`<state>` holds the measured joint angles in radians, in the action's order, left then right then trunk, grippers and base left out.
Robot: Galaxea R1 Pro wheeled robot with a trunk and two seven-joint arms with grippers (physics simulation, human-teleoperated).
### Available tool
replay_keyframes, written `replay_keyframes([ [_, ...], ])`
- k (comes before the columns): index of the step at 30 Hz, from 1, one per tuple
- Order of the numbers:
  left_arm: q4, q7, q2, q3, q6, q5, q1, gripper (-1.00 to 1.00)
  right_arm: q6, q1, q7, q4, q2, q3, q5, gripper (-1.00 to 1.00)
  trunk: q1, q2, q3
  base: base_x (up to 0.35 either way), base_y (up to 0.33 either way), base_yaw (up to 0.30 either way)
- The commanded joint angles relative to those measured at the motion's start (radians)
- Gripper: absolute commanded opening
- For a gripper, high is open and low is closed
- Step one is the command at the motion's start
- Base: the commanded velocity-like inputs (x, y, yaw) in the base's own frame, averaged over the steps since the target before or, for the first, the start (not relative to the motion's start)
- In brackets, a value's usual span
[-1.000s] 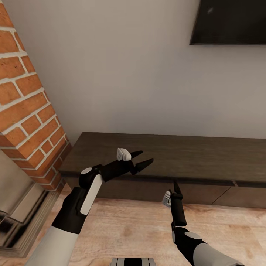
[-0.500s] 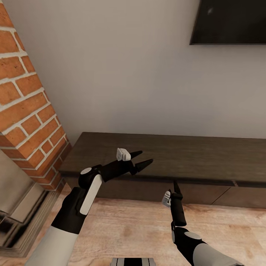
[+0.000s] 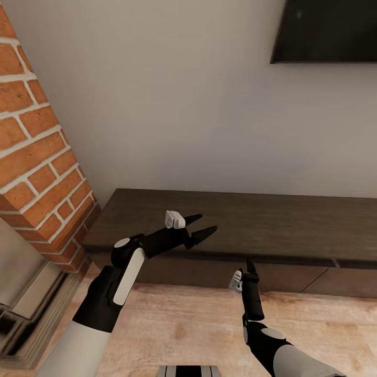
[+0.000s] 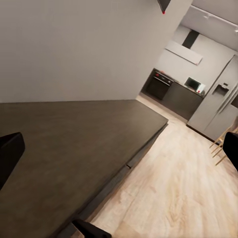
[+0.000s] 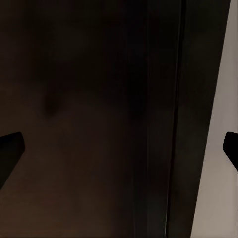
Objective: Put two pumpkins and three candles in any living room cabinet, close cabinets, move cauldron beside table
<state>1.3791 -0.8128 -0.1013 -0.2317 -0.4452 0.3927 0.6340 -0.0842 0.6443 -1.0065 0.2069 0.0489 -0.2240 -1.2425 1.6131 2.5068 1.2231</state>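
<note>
The long, low, dark-brown wooden cabinet (image 3: 251, 222) runs along the pale wall straight ahead of the robot, its flat matte top bare of anything and its handle-less drawer fronts flush. As far as these views show, the fronts facing the robot are shut. No pumpkin, candle or cauldron can be seen here, so I cannot tell whether any of them is already stowed; with both grippers empty, my guess is that either a drawer is about to be pulled or the closing check is in hand, and the cauldron step is unconfirmed.

The left gripper (image 3: 201, 224) hangs over the front edge of the cabinet's top, its black tapered fingers spread wide with nothing between them. The right gripper (image 3: 245, 272) points up at the drawer fronts just below that top edge; in the right wrist view its two dark fingertips stand far apart at either margin with the dark wood grain close in front — wide open, holding nothing.

Left of the cabinet stands a red brick fireplace column (image 3: 39, 167) with pale mortar lines, rough against the smooth plaster. Above the cabinet's right part hangs a flat black wall TV (image 3: 327, 31). Under the cabinet the floor is light wood plank (image 3: 183, 327), and in the left wrist view it leads off to a dark kitchen (image 4: 171, 91) well beyond the cabinet's far end.
</note>
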Motion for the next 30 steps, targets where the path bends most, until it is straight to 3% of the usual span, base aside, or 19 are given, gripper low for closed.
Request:
replay_keyframes([
  [1,0.000,0.000,0.000,0.000,0.000,0.000,0.000,1.00,0.000,0.000,-0.001,0.001,0.001,0.000,0.001,1.00,0.000,0.000,0.000,0.078,0.000,0.000],
  [30,0.001,0.001,-0.001,0.000,0.000,0.000,0.000,1.00,-0.031,0.000,0.000,0.005,0.003,0.001,0.003,1.00,0.000,0.000,0.000,0.005,0.000,0.000],
])
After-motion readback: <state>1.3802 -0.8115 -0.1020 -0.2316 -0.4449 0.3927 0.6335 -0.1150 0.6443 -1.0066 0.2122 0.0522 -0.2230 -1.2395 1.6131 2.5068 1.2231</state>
